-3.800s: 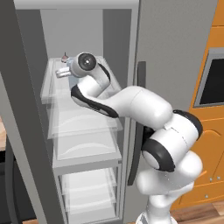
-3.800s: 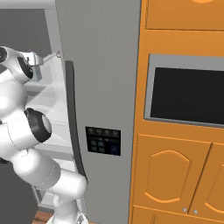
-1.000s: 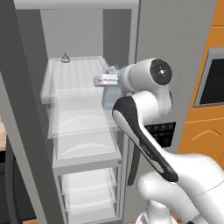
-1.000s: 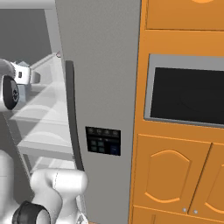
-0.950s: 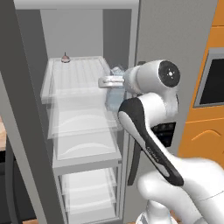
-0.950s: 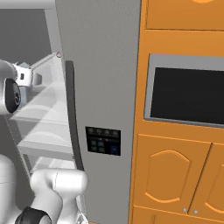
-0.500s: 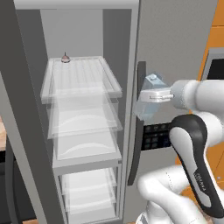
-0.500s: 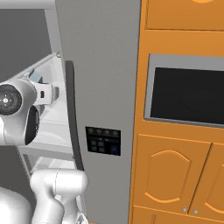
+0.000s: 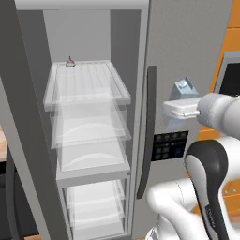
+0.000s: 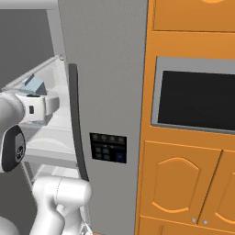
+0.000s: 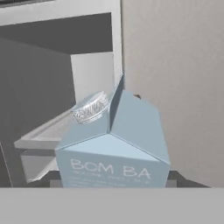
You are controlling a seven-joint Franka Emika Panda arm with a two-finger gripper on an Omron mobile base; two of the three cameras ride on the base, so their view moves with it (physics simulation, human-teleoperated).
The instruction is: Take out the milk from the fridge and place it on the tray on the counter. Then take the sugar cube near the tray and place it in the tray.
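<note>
Left base view: gripper (image 9: 174,111) apparently clamped on milk (image 9: 183,90) (fingertips hidden).

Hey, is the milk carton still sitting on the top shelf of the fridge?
No, the milk is held in the gripper out in front of the closed right door, away from the fridge shelves.

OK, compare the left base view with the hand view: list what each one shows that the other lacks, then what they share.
Left base view alone: the whole open fridge with its stacked translucent shelves, the tiny reddish-topped object at the back of the top shelf, the long dark door handle, and the gripper holding the milk in front of the fridge door.

Hand view alone: the ribbing on the carton's round cap and the lettering on its front.

Both: the pale blue carton with its gabled top, and grey fridge surfaces behind it.
</note>
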